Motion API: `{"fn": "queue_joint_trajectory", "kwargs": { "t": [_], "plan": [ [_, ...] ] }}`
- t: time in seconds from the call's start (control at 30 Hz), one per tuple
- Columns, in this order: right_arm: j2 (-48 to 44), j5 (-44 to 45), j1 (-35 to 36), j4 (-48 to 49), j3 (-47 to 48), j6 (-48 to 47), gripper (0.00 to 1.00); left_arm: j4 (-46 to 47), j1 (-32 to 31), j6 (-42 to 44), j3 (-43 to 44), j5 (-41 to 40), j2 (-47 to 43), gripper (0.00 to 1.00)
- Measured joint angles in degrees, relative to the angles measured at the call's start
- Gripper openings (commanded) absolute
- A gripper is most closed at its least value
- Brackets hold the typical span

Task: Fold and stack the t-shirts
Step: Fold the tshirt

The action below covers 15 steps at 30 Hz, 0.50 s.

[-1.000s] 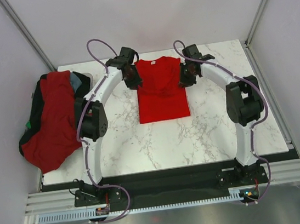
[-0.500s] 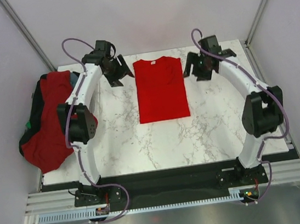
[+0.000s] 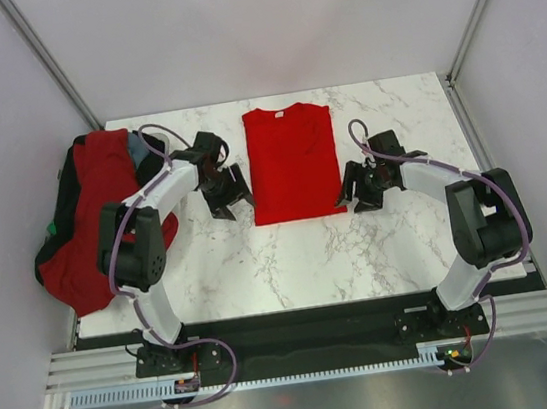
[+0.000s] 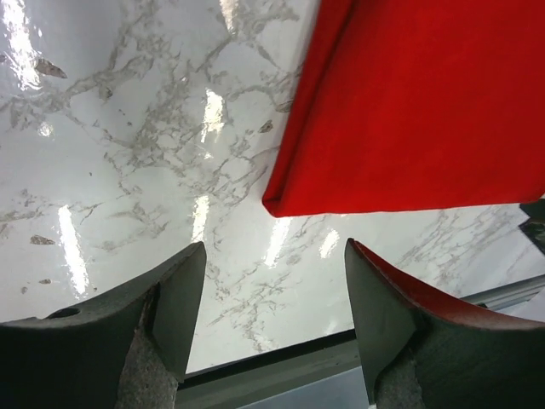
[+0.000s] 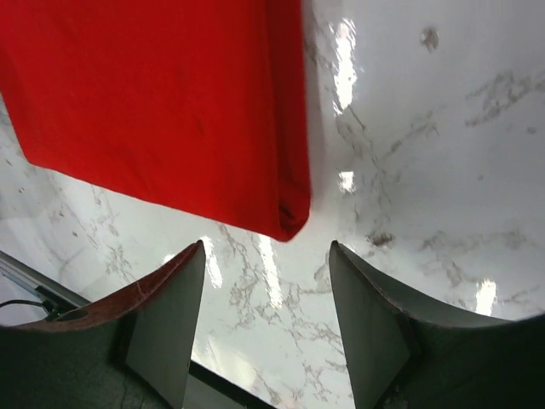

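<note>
Top external view, I see folded red t-shirt, my left gripper at its seven o'clock, right gripper at five, both gaping, empty.

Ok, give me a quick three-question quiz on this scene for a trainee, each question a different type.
1. Fill in: the left tool and the right tool each hang beside a near ____ of the folded red t-shirt.
2. True or false: the left tool is clamped on the folded red t-shirt.
3. Where on the table is the heap of unfolded shirts? A) at its left edge B) at its right edge C) on top of the folded red t-shirt

Key: 1 corner. 2 false: both tools are open and empty. 3 A.
</note>
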Motion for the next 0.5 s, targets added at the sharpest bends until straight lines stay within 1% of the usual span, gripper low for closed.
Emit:
{"fn": "queue_joint_trajectory", "kwargs": {
  "t": [0.03,0.13,0.17,0.23,0.27,0.33,0.37,0.43,0.47,0.5],
  "plan": [
    [0.04,-0.24,0.00,1.68,-0.22,0.07,0.67,0.63,-0.04,-0.11,-1.18,0.00,-0.31,0.73],
    [0.59,-1.36,0.00,6.45,-1.01,0.59,0.61,1.88,-0.26,-0.37,-3.80,-0.02,-1.75,0.72],
    [1.09,-1.62,0.00,7.76,-1.27,0.79,0.56,2.27,-0.31,-0.42,-4.39,-0.02,-2.43,0.72],
    [2.21,-1.95,0.00,9.88,-2.10,1.05,0.54,3.10,-0.46,-0.46,-5.35,0.00,-3.78,0.72],
    [2.73,-2.03,0.00,10.73,-2.80,1.18,0.50,3.63,-0.52,-0.50,-5.86,0.00,-4.48,0.71],
    [3.08,-3.08,0.00,12.11,-4.17,1.55,0.44,5.05,-0.66,-0.76,-7.34,-0.02,-5.68,0.70],
    [3.04,-3.17,-0.07,12.70,-4.57,1.57,0.36,5.79,-0.81,-0.98,-8.33,-0.02,-6.25,0.70],
    [3.04,-3.30,-0.11,13.86,-5.42,1.62,0.28,7.34,-0.92,-1.55,-10.64,0.00,-7.17,0.69],
    [3.04,-3.34,-0.11,14.27,-5.88,1.64,0.22,8.04,-1.11,-1.90,-11.98,-0.02,-7.58,0.69],
    [3.04,-3.34,-0.11,14.64,-6.19,1.64,0.19,8.87,-1.29,-2.19,-13.27,0.00,-7.85,0.68]
  ]
}}
